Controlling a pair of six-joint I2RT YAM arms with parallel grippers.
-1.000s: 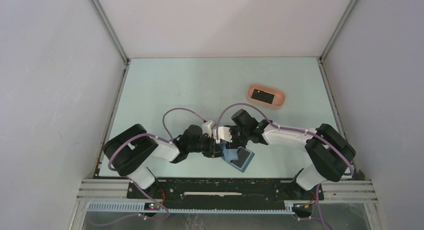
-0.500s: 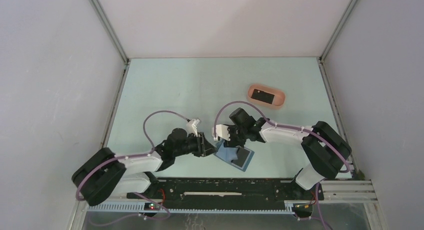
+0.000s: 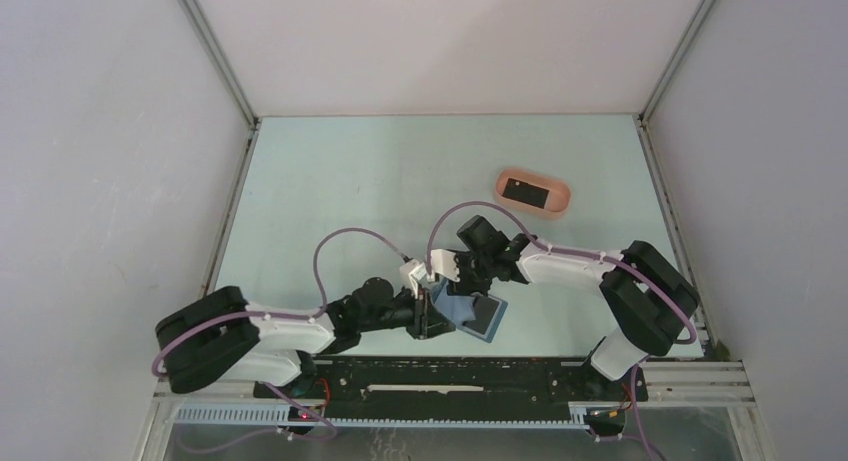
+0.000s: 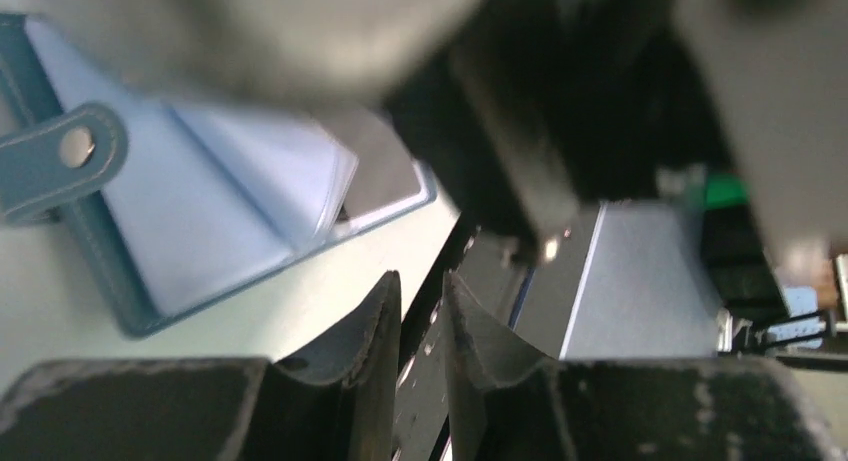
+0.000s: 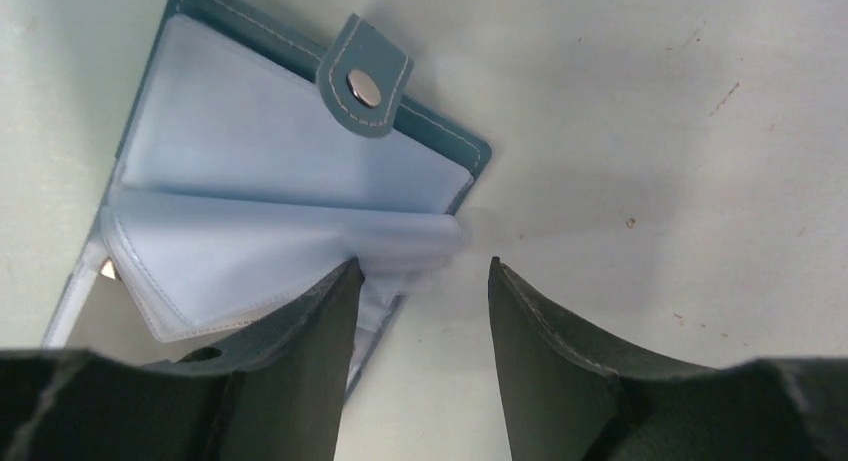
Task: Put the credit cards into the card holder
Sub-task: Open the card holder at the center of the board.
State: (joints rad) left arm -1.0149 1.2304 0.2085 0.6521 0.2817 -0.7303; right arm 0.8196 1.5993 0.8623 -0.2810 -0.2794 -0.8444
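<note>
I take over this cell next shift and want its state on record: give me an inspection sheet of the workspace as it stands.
Surface: pale green table, a few small specks.
Job's things: card holder lies open, clear sleeves fanned; one black card in the peach tray; a dark grey card in the holder.
Clutter: nothing seen.
Tools: right tool open, one finger at a sleeve edge; left tool nearly shut beside the holder, contents unclear.
Cables: purple cables loop above both arms.
Surroundings: plain walls, metal frame.
</note>
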